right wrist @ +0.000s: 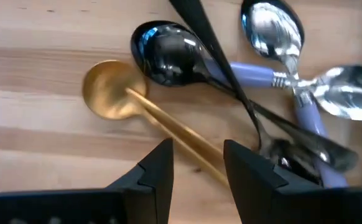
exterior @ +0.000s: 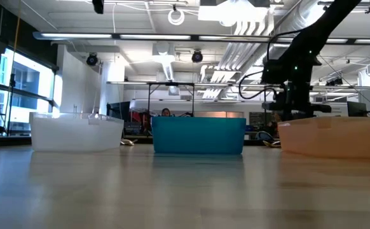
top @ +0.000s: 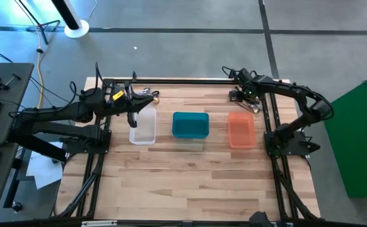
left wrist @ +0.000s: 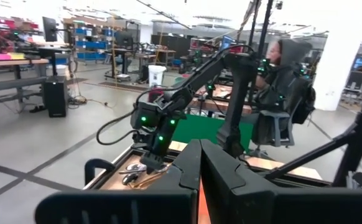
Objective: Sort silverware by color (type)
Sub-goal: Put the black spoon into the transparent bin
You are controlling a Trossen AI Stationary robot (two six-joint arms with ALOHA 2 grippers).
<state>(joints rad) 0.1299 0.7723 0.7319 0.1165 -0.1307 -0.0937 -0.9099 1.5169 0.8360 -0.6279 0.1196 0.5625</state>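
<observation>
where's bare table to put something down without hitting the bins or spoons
The wide wood strip in front of the clear bin, teal bin and orange bin is bare. The gaps between bins are narrow. Behind them it is crowded: spoons under the right gripper, more utensils by the left gripper.
</observation>
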